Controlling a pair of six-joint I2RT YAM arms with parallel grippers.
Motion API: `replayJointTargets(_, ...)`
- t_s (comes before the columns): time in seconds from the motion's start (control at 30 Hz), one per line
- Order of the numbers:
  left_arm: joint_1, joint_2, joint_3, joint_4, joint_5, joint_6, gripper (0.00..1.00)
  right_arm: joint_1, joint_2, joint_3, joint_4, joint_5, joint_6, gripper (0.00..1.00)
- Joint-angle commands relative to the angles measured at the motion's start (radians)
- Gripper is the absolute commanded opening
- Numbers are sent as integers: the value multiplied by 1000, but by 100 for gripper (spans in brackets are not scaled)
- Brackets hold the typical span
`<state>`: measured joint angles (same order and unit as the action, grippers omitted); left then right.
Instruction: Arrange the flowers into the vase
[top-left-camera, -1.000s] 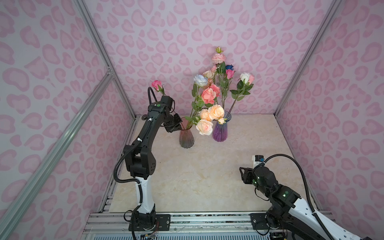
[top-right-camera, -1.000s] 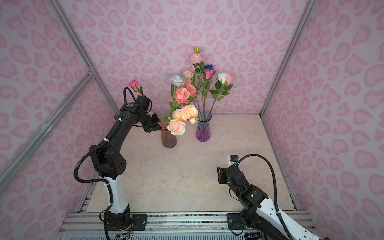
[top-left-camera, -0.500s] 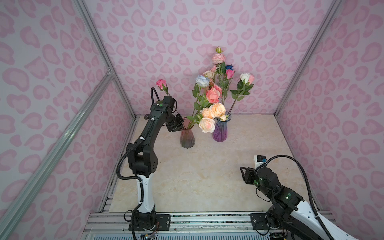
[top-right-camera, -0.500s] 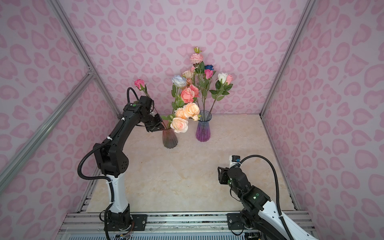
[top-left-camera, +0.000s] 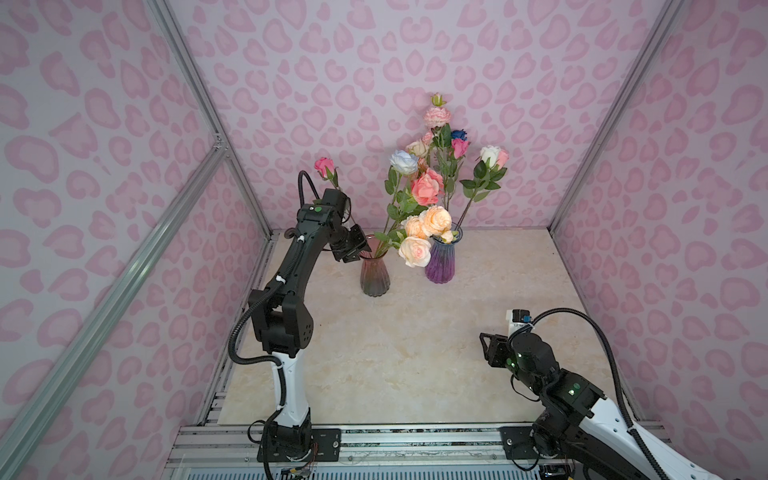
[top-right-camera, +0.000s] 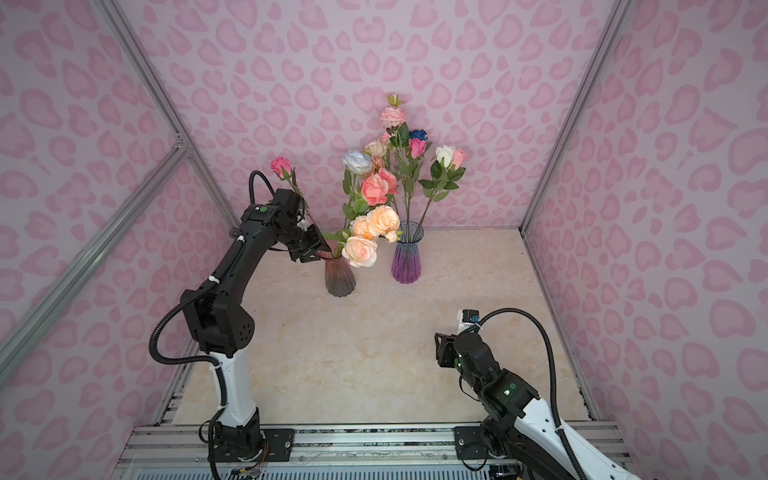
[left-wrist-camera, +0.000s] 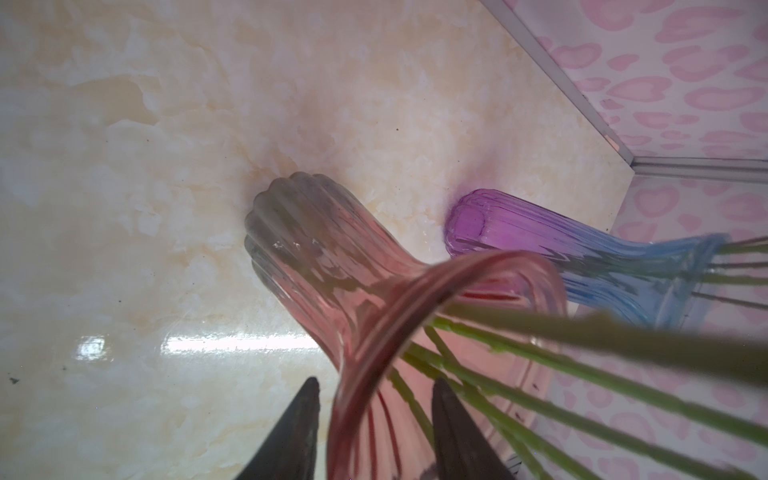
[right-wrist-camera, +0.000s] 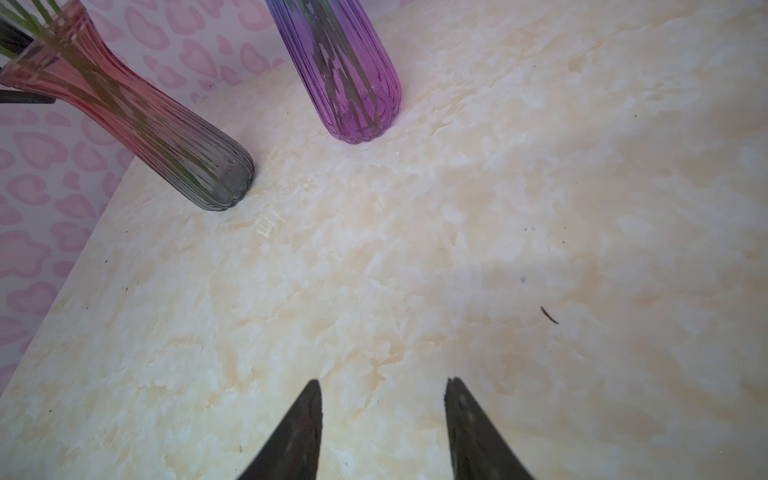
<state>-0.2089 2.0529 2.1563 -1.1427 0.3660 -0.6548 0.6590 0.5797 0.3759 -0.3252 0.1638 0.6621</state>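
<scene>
Two ribbed glass vases stand at the back of the table: a red-to-grey vase (top-left-camera: 374, 277) (top-right-camera: 340, 278) (left-wrist-camera: 316, 249) (right-wrist-camera: 166, 141) and a purple vase (top-left-camera: 440, 262) (top-right-camera: 406, 262) (left-wrist-camera: 519, 241) (right-wrist-camera: 353, 83). Both hold flowers (top-left-camera: 428, 189) (top-right-camera: 376, 189) with pink, peach, white and blue heads. A magenta rose (top-left-camera: 324, 167) (top-right-camera: 281, 165) rises behind my left wrist; its lower stem is hidden. My left gripper (top-left-camera: 356, 249) (top-right-camera: 312, 250) (left-wrist-camera: 374, 380) is open, straddling the red vase's rim with green stems (left-wrist-camera: 519, 374) beside one finger. My right gripper (top-left-camera: 487, 348) (top-right-camera: 441, 349) (right-wrist-camera: 382, 380) is open and empty, low over the front right.
Pink patterned walls enclose the marble tabletop (top-left-camera: 415, 353) on three sides, with metal corner posts (top-left-camera: 232, 166). The back wall runs close behind the vases. A metal rail (top-left-camera: 395, 440) carries both arm bases along the front edge.
My left gripper held the magenta rose at the red vase's mouth and opened its jaws. The right arm has barely moved.
</scene>
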Motion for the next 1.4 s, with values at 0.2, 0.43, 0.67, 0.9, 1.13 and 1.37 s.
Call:
replayJointTargets(0.2,0,-100,-66,1,-24,53,53,-1,8,12,9,13,-10,50)
replayJointTargets(0.43,-1,-268,-185,25,-54,95,60,-8,37,48,-9,23,-39,50)
replayJointTargets(0.67,-1,-607,-421,156,-84,139,72,-33,55,122,-40,34,-78,53)
replayJointTargets(0.9,-83,-1184,-963,511,-525,48,98,-34,94,333,-96,120,-195,98)
replayJointTargets(1.13,-130,-1681,-1555,983,-859,70,98,-32,55,240,217,320,-447,98)
replayJointTargets(1.37,-131,-1602,-1893,1443,-998,578,98,-136,161,99,563,351,-746,98)
